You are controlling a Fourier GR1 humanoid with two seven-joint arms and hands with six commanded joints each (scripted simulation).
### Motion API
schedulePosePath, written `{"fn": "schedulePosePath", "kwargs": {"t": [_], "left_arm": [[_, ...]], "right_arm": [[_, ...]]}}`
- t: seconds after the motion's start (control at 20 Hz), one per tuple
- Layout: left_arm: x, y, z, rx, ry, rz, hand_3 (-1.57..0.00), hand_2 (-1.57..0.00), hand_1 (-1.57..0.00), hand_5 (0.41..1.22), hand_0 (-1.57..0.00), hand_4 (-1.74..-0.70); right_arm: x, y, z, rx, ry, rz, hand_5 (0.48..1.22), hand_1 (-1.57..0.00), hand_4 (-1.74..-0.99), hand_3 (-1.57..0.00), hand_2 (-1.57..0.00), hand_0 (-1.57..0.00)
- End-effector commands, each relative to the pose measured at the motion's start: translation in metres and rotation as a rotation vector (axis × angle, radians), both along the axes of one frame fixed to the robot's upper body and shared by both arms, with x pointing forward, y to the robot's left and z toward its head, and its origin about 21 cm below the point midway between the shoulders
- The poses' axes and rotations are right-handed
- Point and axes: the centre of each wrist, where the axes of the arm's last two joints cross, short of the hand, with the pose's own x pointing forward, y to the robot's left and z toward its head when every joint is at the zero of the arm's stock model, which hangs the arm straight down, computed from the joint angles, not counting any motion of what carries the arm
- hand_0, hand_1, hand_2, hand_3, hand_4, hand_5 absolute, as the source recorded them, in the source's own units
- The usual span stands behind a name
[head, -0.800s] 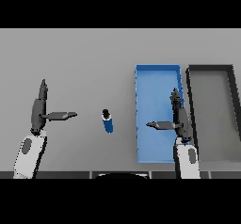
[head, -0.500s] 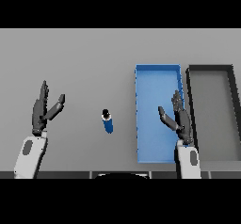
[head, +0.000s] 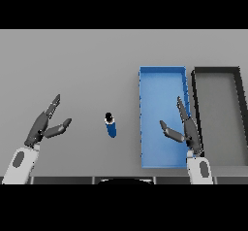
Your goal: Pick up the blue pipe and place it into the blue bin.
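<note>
The left hand hovers over the grey table with fingers spread apart, holding nothing. Right of it, the blue pipe stands upright on the table (untouched, so nothing is done yet). Next comes the blue bin, where the right hand hangs, fingers apart. Beyond sits a dark bin. Grasp, carry and drop all remain.
</note>
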Motion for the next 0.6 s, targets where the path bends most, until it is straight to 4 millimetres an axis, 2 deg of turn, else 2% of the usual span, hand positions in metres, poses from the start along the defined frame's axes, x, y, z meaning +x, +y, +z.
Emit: {"fn": "schedulePosePath", "kwargs": {"t": [0.0, 0.25, 0.35, 0.55], "left_arm": [[-0.004, -0.001, 0.0, 0.009, 0.004, -0.042, 0.0, 0.0, 0.0, 0.587, 0.0, -1.02], [-0.009, -0.021, 0.008, 0.058, 0.089, -0.216, 0.0, 0.0, 0.0, 0.532, 0.0, -1.04], [-0.01, -0.035, 0.011, 0.06, 0.123, -0.267, 0.0, 0.0, 0.0, 0.498, 0.0, -1.06], [-0.013, -0.058, 0.005, 0.068, 0.139, -0.366, 0.0, 0.0, 0.0, 0.463, 0.0, -1.09]], "right_arm": [[0.001, -0.002, 0.0, -0.001, 0.004, 0.0, 0.587, 0.0, -1.216, 0.0, 0.0, 0.0], [0.001, -0.009, 0.001, -0.009, -0.036, 0.028, 0.603, 0.0, -1.225, 0.0, 0.0, 0.0], [0.002, -0.005, 0.003, 0.003, -0.037, 0.027, 0.604, 0.0, -1.233, 0.0, 0.0, 0.0], [-0.002, -0.005, 0.0, 0.004, -0.053, 0.03, 0.616, 0.0, -1.256, 0.0, 0.0, 0.0]]}}
